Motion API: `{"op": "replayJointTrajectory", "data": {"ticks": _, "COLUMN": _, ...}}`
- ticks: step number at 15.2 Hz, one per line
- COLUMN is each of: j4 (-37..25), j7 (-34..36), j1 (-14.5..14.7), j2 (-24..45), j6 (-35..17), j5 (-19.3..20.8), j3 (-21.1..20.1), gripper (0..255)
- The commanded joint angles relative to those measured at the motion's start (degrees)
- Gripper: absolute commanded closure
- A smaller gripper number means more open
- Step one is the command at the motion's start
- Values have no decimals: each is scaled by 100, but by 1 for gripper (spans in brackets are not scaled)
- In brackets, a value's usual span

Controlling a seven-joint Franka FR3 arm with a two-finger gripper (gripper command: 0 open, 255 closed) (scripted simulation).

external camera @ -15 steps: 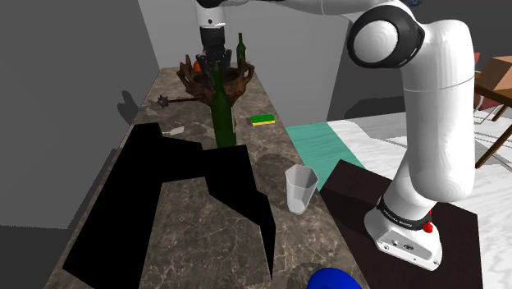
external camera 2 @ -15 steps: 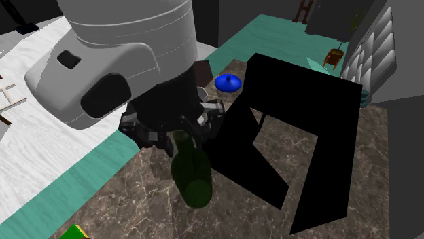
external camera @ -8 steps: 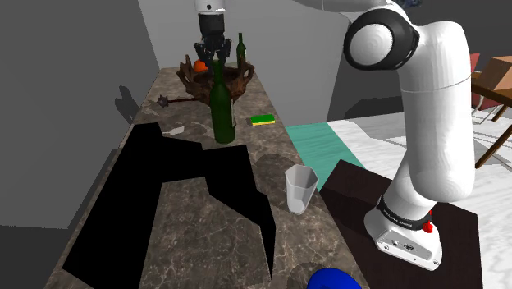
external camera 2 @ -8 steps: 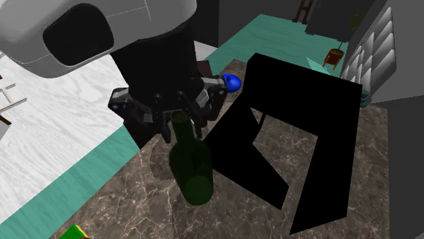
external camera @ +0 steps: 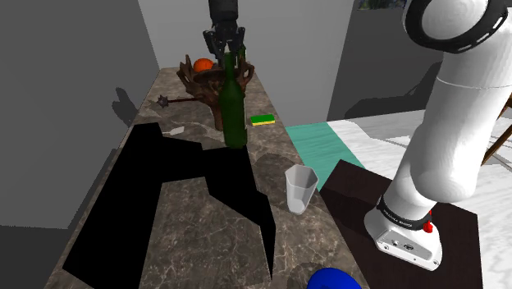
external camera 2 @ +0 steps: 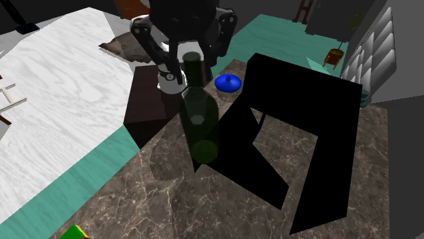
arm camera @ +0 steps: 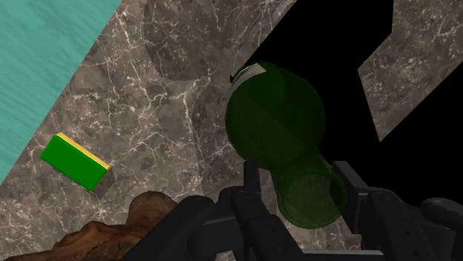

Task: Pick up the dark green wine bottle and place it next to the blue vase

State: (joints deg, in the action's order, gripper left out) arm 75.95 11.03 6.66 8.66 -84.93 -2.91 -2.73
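Nearest in the shoulder view, at the six o'clock edge, the rounded top of the blue vase [external camera: 332,280] shows on the marbled bench [external camera: 201,246]; that is where the bottle has to end up. Farther in, a clear glass tumbler [external camera: 300,190] stands near the bench's edge. Vase and tumbler both lie toward five o'clock of the bottle, so I judge that the carry must pass over or around the glass. An angular black area [external camera: 156,205] covers much of the bench from the middle toward eight o'clock.

Beyond it the dark green wine bottle [external camera: 234,111] stands upright, its base at the far rim of the black area. The end effector [external camera: 230,51] comes straight down from twelve o'clock and is closed on the top of the bottle's neck. In the wrist view its fingers [arm camera: 252,189] flank the neck, with the wide body below them. The neck is probably the only part narrow enough to fit between them, and a hold from above should let the bottle hang plumb. Whether the base has cleared the bench I cannot tell.

At three o'clock of the bottle's body lies a green and yellow sponge [external camera: 262,120]. Behind the bottle, toward eleven o'clock, a gnarled brown wooden bowl [external camera: 201,84] holds an orange [external camera: 202,64].
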Motion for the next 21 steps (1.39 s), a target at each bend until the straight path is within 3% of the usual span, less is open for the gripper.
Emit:
{"op": "replayJointTrajectory", "data": {"ticks": 1, "j4": 207, "j7": 120, "j1": 63, "j2": -298, "j6": 80, "j5": -8, "j3": -47, "gripper": 255}}
{"op": "replayJointTrajectory", "data": {"ticks": 11, "j4": 1115, "j7": 746, "j1": 347, "j2": -1823, "j6": 655, "j5": -142, "j3": -337, "gripper": 255}}
{"op": "replayJointTrajectory", "data": {"ticks": 21, "j4": 1138, "j7": 1546, "j1": 618, "j2": -2849, "j6": 1589, "j5": -413, "j3": -746, "gripper": 255}}
